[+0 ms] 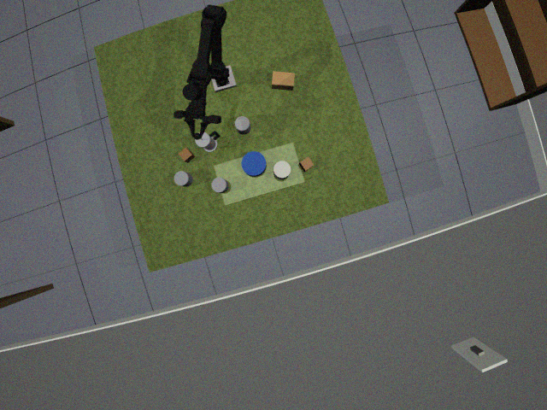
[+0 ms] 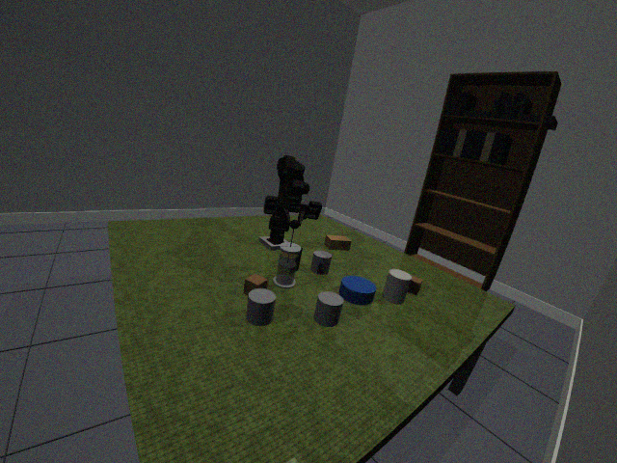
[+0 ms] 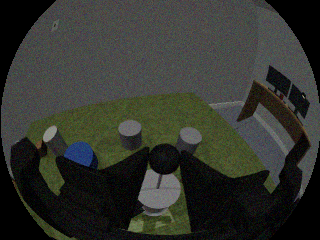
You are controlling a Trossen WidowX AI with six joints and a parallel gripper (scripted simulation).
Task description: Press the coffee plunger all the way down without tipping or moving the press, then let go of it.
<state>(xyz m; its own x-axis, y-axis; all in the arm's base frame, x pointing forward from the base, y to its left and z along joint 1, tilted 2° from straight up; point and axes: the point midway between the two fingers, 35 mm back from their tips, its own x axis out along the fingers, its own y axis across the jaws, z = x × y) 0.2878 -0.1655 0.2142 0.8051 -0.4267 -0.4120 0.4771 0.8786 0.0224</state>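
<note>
The coffee press (image 1: 209, 143) (image 2: 286, 269) stands upright on the green table top, with a clear body, a pale lid (image 3: 159, 194) and a round pale base. Its black round plunger knob (image 2: 295, 224) (image 3: 164, 159) stands well above the lid on a thin rod (image 2: 292, 236), so the plunger is up. My gripper (image 1: 197, 135) is shut on the knob, with one finger on each side of it in the wrist view. The press's dark handle (image 1: 214, 135) points toward the grey cylinder nearest the robot's base. The rod's lower end is hard to make out inside the body.
Grey cylinders (image 1: 242, 124) (image 1: 182, 178) (image 1: 219, 184) stand around the press. A brown block (image 1: 185, 155) (image 2: 255, 285) is close beside it. A blue disc (image 1: 253, 163) (image 2: 357, 289) and a white cylinder (image 1: 281, 169) (image 2: 397, 286) stand farther off. A wooden block (image 1: 283, 80) lies near the robot's base.
</note>
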